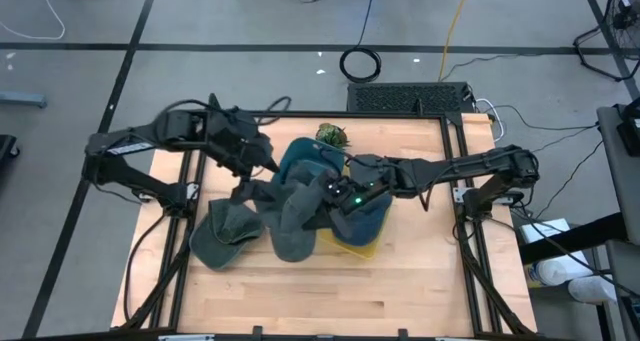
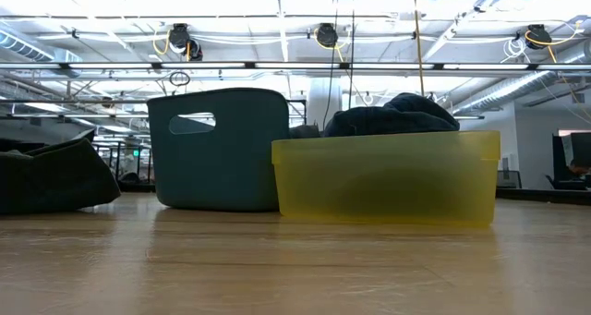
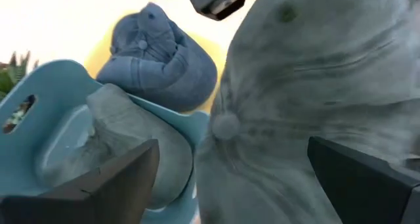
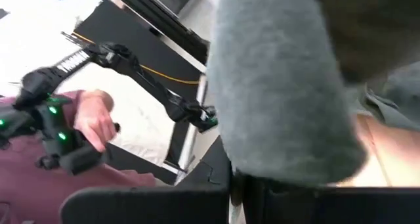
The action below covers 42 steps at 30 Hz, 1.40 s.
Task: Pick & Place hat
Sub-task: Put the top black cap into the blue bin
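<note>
A grey hat (image 1: 290, 221) hangs from my right gripper (image 1: 335, 193), which is shut on it over the table's middle. In the left wrist view the hat's crown and top button (image 3: 226, 125) face my left gripper (image 3: 230, 184). That gripper is open and stands close in front of the hat, beside the teal bin (image 1: 300, 159). I see no touch between them. A second grey hat (image 3: 111, 132) lies in the teal bin. A blue hat (image 3: 157, 60) lies in the yellow bin (image 1: 362, 236). A dark hat (image 1: 225, 236) rests on the table at the left. My right gripper is shut on the grey hat near its upper edge (image 4: 275, 152), coming nearly level from the table's right side. The cloth drapes over the fingers and hides the place of contact. The hat hangs below the gripper, slack, with its crown toward the left arm.
A small green plant (image 1: 332, 134) stands at the table's far edge behind the bins. In the low view the teal bin (image 2: 222, 149) and the yellow bin (image 2: 388, 176) stand side by side. A person's hand (image 4: 95, 119) shows beyond the table. Bare wood lies toward the near edge.
</note>
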{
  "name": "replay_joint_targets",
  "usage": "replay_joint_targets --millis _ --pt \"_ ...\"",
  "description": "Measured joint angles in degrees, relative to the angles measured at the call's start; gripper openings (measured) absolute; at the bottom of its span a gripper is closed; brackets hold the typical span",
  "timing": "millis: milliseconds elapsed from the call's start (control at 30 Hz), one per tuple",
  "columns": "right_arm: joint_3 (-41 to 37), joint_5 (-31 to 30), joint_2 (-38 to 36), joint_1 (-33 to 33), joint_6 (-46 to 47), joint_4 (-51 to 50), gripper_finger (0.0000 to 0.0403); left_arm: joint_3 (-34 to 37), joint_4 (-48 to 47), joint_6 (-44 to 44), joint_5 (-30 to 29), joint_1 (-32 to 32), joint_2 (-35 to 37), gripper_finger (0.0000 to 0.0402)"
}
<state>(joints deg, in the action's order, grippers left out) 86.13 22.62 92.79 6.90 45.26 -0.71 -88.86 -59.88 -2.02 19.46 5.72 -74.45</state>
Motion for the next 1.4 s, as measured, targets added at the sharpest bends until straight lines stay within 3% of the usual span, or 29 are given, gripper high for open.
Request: replay_joint_targets --millis 300,433,700,1000,1400 --pt "0.0 0.0 0.0 -0.1 -0.6 2.7 0.0 0.0 0.8 0.0 0.0 -1.0 -2.9 0.0394" --pt "0.0 0.0 0.0 -0.1 -0.7 2.8 0.0 0.0 3.8 0.0 0.0 -1.0 -2.8 0.0367" --pt "0.0 0.0 0.0 -0.1 -0.6 3.9 0.0 0.0 4.7 0.0 5.0 -1.0 -2.8 0.0217" --pt "0.0 0.1 -0.5 -0.5 -1.9 5.1 0.0 0.0 4.3 -1.2 6.4 0.2 -2.7 0.0031" --pt "0.0 0.1 -0.9 -0.5 -4.7 6.0 0.0 -3.0 4.0 -2.2 21.1 1.4 -2.7 0.003"
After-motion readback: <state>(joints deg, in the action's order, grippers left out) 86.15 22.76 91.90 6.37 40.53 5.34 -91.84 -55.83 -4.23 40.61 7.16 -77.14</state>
